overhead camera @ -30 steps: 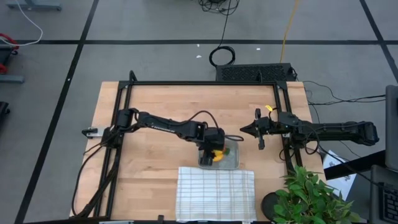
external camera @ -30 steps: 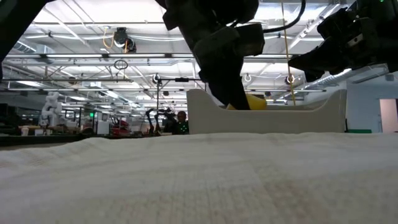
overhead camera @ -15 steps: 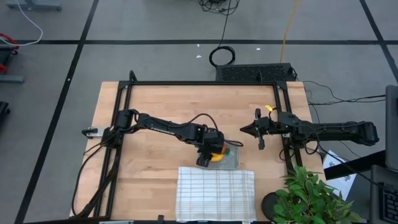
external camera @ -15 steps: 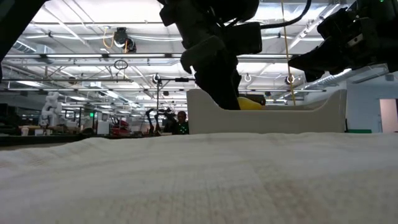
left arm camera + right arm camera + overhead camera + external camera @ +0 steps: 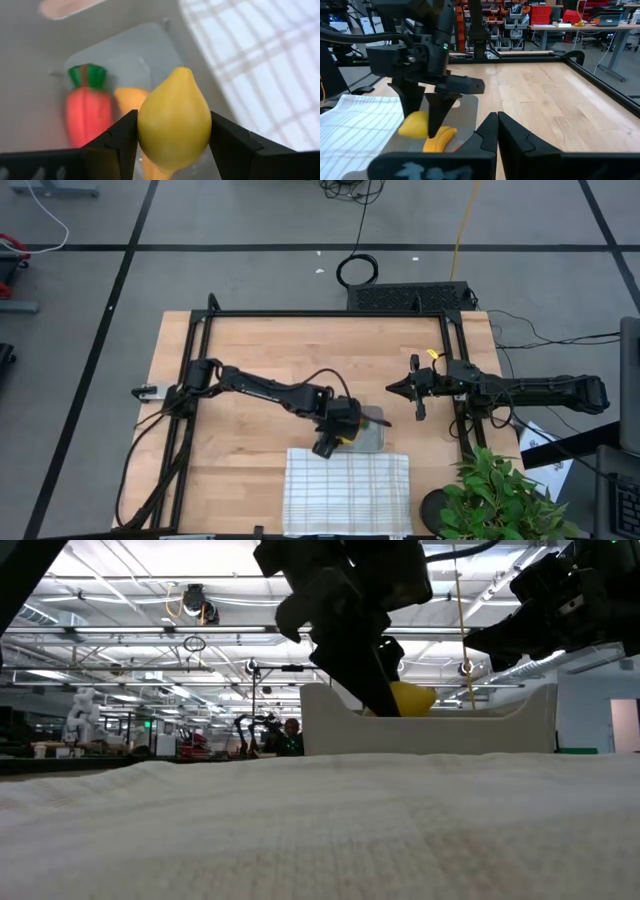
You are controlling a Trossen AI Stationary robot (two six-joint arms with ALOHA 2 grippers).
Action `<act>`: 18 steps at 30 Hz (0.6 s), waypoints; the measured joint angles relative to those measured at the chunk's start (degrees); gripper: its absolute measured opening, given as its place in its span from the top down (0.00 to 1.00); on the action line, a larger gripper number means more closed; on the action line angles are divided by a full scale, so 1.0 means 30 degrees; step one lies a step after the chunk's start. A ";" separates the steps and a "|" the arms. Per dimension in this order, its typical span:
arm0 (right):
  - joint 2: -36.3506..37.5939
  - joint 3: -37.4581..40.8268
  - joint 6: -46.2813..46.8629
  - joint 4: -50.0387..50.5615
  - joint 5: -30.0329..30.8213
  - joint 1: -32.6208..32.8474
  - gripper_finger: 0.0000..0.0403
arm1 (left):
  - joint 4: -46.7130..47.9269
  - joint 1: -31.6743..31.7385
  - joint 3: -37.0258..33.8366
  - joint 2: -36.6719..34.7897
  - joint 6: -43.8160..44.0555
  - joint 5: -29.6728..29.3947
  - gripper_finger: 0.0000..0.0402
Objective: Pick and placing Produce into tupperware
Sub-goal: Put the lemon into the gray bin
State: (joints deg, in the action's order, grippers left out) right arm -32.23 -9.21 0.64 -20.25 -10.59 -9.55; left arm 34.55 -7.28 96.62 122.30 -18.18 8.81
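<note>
1. Nearest the low camera, a white checked cloth [image 5: 348, 490] lies on the pale wooden table [image 5: 250, 350], with the shallow grey translucent rectangular container [image 5: 430, 725] just behind its far edge.
2. The left gripper [image 5: 174, 150] hangs over the container, its two dark fingers [image 5: 112, 145] clamped on either side of a small round yellow lemon [image 5: 174, 120], which sits above the container's rim in the low view.
3. Inside the container, below the lemon, lie an orange carrot with a green top [image 5: 84, 107] and a curved yellow banana [image 5: 129, 100], side by side.
4. Farther along the table on the right side, the right gripper [image 5: 392, 391] waits above bare wood beside the container, its fingers pressed together and carrying nothing.
5. A leafy green potted plant [image 5: 500, 495] stands off the table's near right corner.
</note>
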 joint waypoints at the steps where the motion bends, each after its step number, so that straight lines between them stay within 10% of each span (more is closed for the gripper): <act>1: 0.0000 0.0000 0.0000 -0.0001 0.0000 0.0003 1.00 | 0.0044 -0.0011 0.0000 0.0000 -0.0015 0.0261 0.51; 18: 0.0007 0.0000 0.0051 0.0157 0.0000 -0.0003 1.00 | 0.0722 0.0405 0.0000 0.0007 0.0557 -0.0538 0.51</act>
State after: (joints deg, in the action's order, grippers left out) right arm -32.21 -9.21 0.80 -19.78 -10.59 -9.56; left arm 36.71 -6.06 96.62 122.32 -16.50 7.19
